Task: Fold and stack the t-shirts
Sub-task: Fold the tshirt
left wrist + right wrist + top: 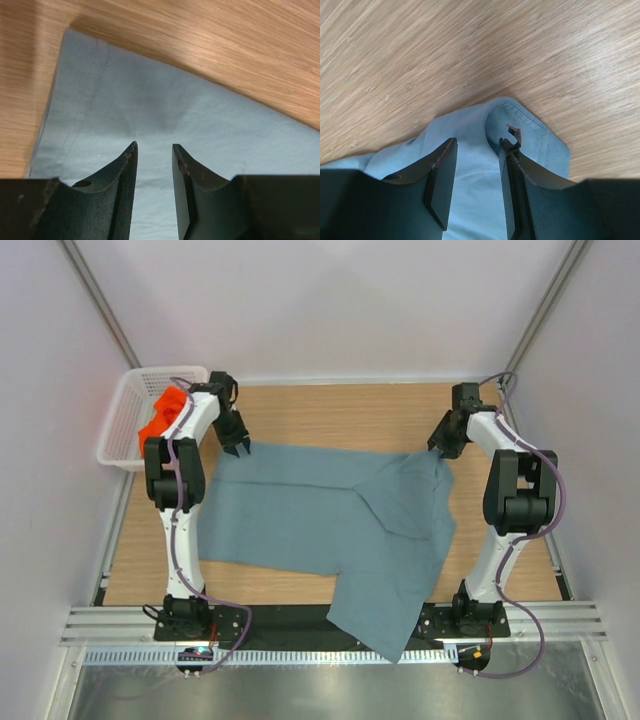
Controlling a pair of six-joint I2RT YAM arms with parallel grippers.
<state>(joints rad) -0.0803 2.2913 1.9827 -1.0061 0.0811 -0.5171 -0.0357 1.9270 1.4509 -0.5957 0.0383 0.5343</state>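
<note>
Hovering low at the far side of the worktop (340, 410), both arms are over the grey-blue t-shirt (330, 520), one at each of its far corners. The left claw (238, 447) sits above the shirt's far-left corner, jaws partly apart. Its wrist view shows flat cloth and a stitched hem beneath them and nothing pinched between. The right claw (440, 447) is at the far-right corner, also partly spread. A hemmed corner of cloth bunches up just under its fingers (440, 175), but no grip shows there.

The shirt lies spread across the middle of the worktop, with one end spilling over the near edge between the arm bases. A crease line runs across its right half, so a flap may be laid over there, though that is hard to say for certain. The orange t-shirt (165, 415) is crumpled in the white basket (125, 405) at the far-left corner, apart from the grey-blue one.

Progress looks early. At most one fold is in, the orange shirt is untouched, and the stack is not yet begun.
</note>
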